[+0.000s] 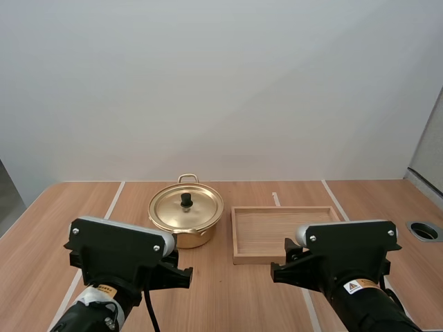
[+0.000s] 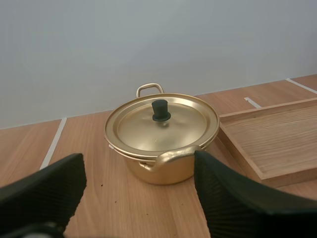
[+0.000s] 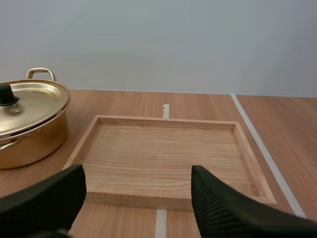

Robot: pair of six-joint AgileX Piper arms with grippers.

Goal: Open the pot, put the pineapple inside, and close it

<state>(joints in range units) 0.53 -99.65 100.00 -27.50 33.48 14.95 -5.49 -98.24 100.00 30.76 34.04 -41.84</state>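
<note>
Both of my arms hover low over the surface (image 2: 119, 210). My left gripper (image 2: 137, 168) has its fingers spread wide with nothing between them, and so does my right gripper (image 3: 137, 173). Just ahead of the left gripper stands the pot (image 2: 171, 171), shiny gold with loop handles. Its lid (image 2: 143, 131) is seated flat and topped by a black knob (image 2: 160, 110). Ahead of the right gripper lies the wooden tray (image 3: 168, 121), just beside the pot and apart from it.

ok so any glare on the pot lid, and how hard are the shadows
High view: the lid has a soft even sheen, no blown-out spot. Left wrist view: the lid's rim shows a bright reflected band; a faint, soft shadow lies under the pot. Right wrist view: the wooden tray is matte and evenly lit, no glare.
</note>
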